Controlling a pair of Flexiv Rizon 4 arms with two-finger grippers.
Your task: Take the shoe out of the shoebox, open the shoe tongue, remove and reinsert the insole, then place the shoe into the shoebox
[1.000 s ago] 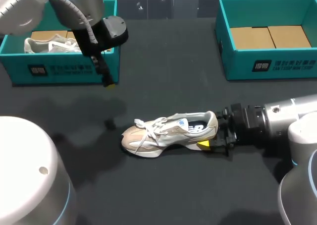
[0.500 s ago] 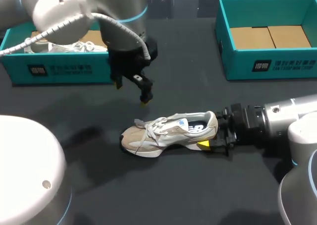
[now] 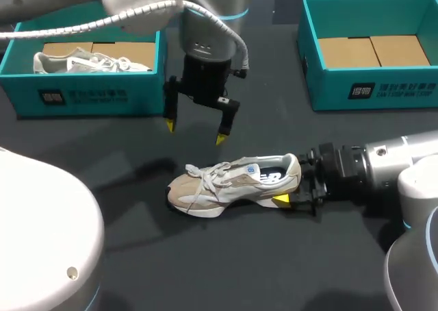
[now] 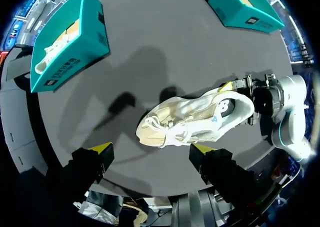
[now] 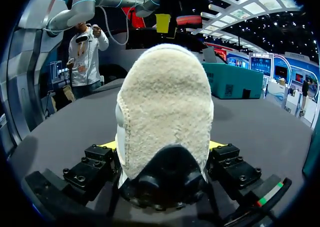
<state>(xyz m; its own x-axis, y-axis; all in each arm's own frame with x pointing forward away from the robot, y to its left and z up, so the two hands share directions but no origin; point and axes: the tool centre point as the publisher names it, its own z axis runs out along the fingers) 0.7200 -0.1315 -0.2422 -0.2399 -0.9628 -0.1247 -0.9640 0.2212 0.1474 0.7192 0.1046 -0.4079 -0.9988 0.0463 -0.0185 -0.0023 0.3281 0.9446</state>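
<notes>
The dark, matte bench carried two teal cardboard boxes at its far side. The left box held a pale spare shoe, and the right box showed a brown card floor. Nearer, well apart from both, the beige shoe with white laces stood on its sole. It lay lengthwise across the bench, toe leftward, fuzzy cream heel rightward. The right hand was clamped on that heel from both sides. The left hand hovered above the laces, fingers apart.

shoe toe visible, right gripper tips — partly covered
</notes>
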